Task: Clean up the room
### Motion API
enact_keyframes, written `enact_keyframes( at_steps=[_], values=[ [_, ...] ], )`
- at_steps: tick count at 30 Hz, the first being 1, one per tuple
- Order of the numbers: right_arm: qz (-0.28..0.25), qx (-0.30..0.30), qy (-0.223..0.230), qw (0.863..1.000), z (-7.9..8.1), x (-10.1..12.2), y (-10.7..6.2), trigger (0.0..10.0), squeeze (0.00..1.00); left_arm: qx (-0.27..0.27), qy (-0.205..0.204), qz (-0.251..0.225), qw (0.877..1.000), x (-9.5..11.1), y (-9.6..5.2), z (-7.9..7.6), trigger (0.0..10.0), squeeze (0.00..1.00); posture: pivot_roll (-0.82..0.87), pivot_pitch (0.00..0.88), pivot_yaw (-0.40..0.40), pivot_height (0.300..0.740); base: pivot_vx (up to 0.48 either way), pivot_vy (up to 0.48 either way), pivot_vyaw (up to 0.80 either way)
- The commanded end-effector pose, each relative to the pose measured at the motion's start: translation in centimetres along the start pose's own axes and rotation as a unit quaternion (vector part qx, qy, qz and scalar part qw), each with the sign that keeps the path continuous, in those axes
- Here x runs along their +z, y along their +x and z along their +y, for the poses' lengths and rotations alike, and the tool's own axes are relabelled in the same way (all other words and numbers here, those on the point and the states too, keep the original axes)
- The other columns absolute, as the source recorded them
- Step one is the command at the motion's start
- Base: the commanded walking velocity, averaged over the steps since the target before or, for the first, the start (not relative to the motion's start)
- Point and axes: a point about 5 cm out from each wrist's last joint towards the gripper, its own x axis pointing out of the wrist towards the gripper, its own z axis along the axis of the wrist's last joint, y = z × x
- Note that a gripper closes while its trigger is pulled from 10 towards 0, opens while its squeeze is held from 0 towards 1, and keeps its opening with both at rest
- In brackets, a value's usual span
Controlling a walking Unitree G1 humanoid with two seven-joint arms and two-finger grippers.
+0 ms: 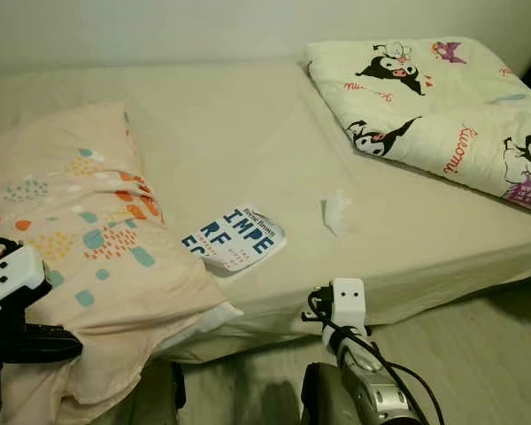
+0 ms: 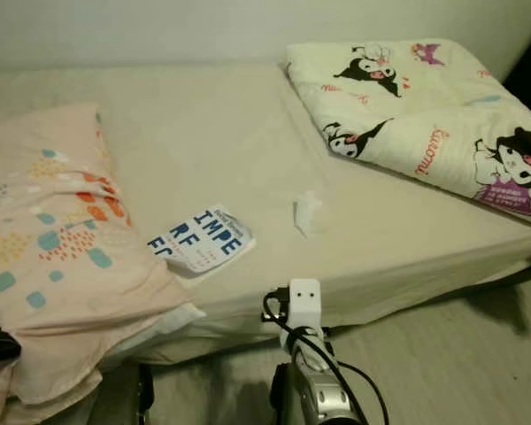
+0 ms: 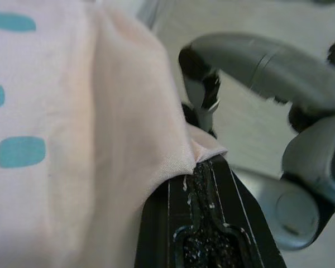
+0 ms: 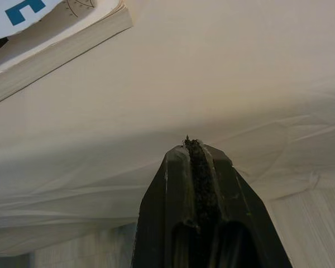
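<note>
Two eye views first: bed [image 1: 248, 133] w/ cream sheet runs across the scene. Peach pillow [image 1: 80, 230] w/ teal and orange marks lies on the robot's left end of the bed, its lower edge hanging over the front side. Book [image 1: 239, 237], white cover w/ big blue letters, lies on the sheet just beside the pillow, its left edge tucked under the pillow's side, near the front edge of the bed. Small crumpled white tissue [image 1: 334, 211] sits on the sheet right of the book, apart from it. Folded cream quilt [image 1: 442, 97] w/ black cartoon figures lies on the far right end. Left claw [image 1: 66, 343] is low at left, against the pillow's hanging corner. Right arm w/ white wrist block comes up at bottom centre, just in front of the bed's front edge; pale floor [image 1: 478, 354] to the right.

Left wrist view: left claw [image 3: 204, 164] has its black fingers pressed together, pinching a fold of the pillow [image 3: 100, 139] fabric at the tips. Grey robot parts, blurred, lie beyond.

Right wrist view: right claw [image 4: 192, 146] is closed, fingers together w/ nothing between them, tips near the sheet at the bed [image 4: 212, 72] edge. Book [image 4: 50, 33] corner w/ page block shows nearby on the sheet, apart from the claw.
</note>
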Motion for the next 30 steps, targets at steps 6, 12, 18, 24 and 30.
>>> enact_keyframes(
  at_steps=[6,12,18,24,30],
  values=[
    [0.019,0.003,-0.003,1.000,0.2,-0.9,-0.2,10.0,0.00,-0.068,0.002,-0.133,0.989,2.6,-0.5,-1.1,10.0,1.00,0.22,0.092,-0.028,0.591,0.000,0.000,0.00],
    [0.021,0.005,-0.003,1.000,0.2,-1.0,-0.2,10.0,0.00,0.003,0.022,0.020,1.000,-0.6,0.7,0.0,10.0,1.00,0.22,0.095,-0.027,0.591,0.000,0.000,0.00],
    [0.021,0.006,-0.004,1.000,0.3,-0.9,-0.2,10.0,0.00,0.127,0.085,0.072,0.986,-1.9,1.1,2.5,10.0,0.00,0.22,0.095,-0.027,0.591,0.000,0.000,0.00],
    [0.021,0.005,-0.007,1.000,0.0,-0.8,-0.2,10.0,0.00,0.168,0.100,-0.051,0.979,0.9,0.7,3.3,10.0,0.00,0.22,0.091,-0.032,0.591,0.000,0.000,0.00],
    [0.022,0.007,-0.008,1.000,0.1,-0.8,-0.1,10.0,0.00,0.208,0.136,-0.070,0.966,0.9,2.9,4.0,10.0,0.00,0.22,0.088,-0.041,0.591,0.000,0.000,0.00]
  ],
)
